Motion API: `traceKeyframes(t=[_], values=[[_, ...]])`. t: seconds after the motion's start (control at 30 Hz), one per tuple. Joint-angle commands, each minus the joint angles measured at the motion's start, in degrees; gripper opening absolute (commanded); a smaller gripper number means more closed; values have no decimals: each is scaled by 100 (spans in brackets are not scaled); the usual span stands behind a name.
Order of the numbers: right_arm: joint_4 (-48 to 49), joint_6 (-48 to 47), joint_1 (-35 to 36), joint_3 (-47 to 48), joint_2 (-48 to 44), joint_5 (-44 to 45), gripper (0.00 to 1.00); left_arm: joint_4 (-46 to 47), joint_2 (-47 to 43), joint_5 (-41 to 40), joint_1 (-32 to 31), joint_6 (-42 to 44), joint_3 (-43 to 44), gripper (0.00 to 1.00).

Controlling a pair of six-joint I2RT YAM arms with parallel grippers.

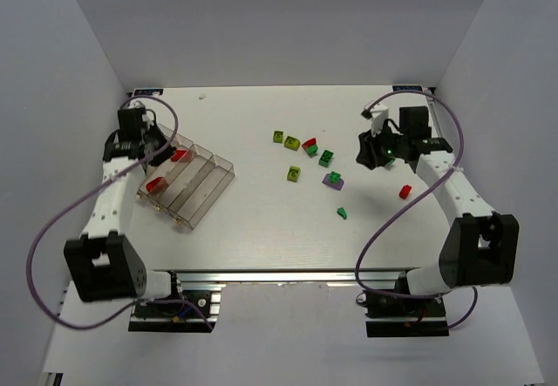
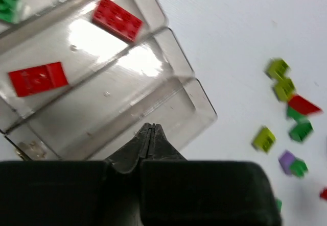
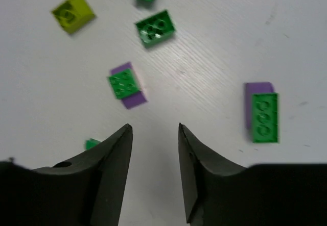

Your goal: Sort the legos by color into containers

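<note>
Two red bricks appear to share one compartment of the clear divided tray, with a green brick in the compartment next to them. You will find the tray at the left side of the white table, skewed to its edges.

Left gripper: jaws pressed together on nothing, tips over the tray's outer compartments.

Right gripper: jaws parted and empty, well right of the tray, above a purple-and-green brick.

Loose legos lie scattered right of the tray, and you have bare tabletop between them and it. One red brick lies farthest from the tray.
</note>
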Motion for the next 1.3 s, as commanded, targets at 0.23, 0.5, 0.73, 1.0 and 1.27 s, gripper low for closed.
traceKeyframes(t=[0.23, 0.5, 0.73, 1.0, 1.27], values=[[-491, 267, -682, 768, 676, 1112, 50, 1221, -2369, 2089, -9, -776, -1963, 23], [-798, 1295, -1007, 883, 984, 1929, 58, 1071, -2827, 2028, -9, -811, -2517, 30], [-1202, 2200, -1314, 497, 914, 3125, 70, 1168, -3082, 1975, -9, -978, -2798, 40], [-1273, 2807, -1649, 92, 1195, 2923, 70, 1045, -3082, 1922, -9, -916, -2764, 55], [-940, 3308, -1807, 215, 1863, 2422, 67, 992, -3196, 1852, -9, -969, -2772, 59]])
